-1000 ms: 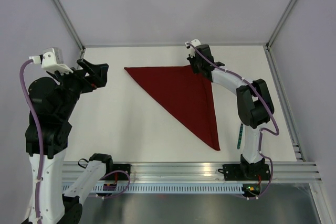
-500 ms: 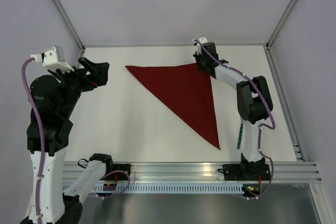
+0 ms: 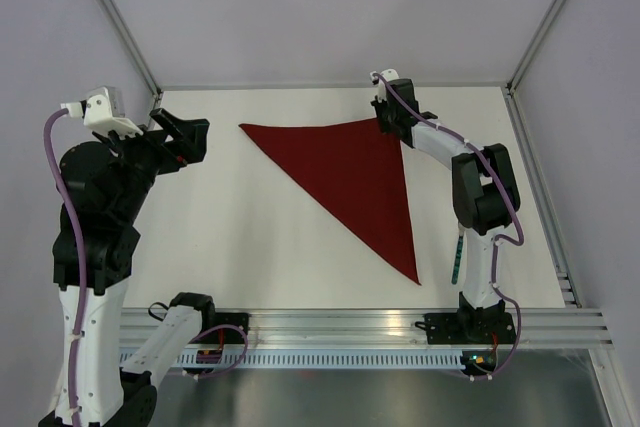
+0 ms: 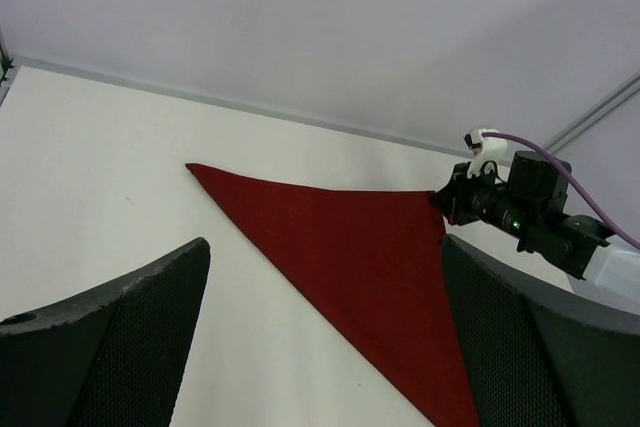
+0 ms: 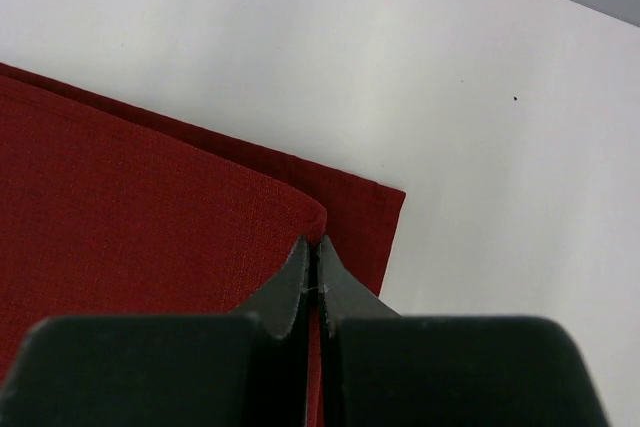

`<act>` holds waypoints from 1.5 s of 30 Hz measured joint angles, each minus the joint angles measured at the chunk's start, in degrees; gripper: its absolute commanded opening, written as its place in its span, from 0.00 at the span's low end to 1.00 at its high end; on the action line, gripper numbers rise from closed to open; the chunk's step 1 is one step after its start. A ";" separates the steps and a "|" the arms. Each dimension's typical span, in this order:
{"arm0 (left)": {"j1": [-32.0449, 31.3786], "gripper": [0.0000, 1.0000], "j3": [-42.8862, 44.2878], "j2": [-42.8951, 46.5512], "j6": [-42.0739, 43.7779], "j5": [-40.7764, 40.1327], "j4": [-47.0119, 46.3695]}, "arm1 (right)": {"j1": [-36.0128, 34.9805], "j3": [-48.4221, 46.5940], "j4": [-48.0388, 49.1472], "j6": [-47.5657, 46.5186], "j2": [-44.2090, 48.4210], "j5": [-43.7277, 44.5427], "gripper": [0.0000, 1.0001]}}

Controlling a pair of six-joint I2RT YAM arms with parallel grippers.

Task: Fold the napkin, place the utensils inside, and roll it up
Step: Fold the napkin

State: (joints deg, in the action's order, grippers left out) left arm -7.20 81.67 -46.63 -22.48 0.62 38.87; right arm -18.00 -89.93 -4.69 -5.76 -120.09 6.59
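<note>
The napkin (image 3: 360, 182) is plain dark red, the fork (image 3: 456, 259) handle teal-green, the bench (image 3: 250, 237) white, the wall (image 3: 330, 7) pale grey.

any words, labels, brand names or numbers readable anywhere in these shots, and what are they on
No text can be read in any view.
The dark red cloth napkin, folded into a triangle, is plain.
The white table top shows only tiny specks.
The black left end effector, the black right end effector and the teal-handled fork show no lettering.
</note>
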 measured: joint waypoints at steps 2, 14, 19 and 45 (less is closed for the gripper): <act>0.00 1.00 0.00 -0.04 0.02 0.02 0.00 | 0.07 0.00 0.00 0.00 0.00 0.00 0.00; 0.00 1.00 0.00 -0.26 0.02 0.98 -0.02 | 0.35 -0.13 -0.02 0.04 -0.07 0.00 0.01; 0.00 1.00 0.00 -0.26 0.00 1.01 -0.02 | 0.55 -0.79 0.00 0.11 -0.79 0.00 0.00; 0.00 1.00 -6.93 -0.17 0.00 1.55 -2.01 | 2.16 -4.33 -0.24 0.22 -7.08 1.53 0.41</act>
State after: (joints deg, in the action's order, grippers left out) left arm -7.20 74.74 -46.81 -22.48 2.17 36.86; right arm -15.84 -94.26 -4.93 -5.54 -127.17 8.12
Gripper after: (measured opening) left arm 0.993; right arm 0.301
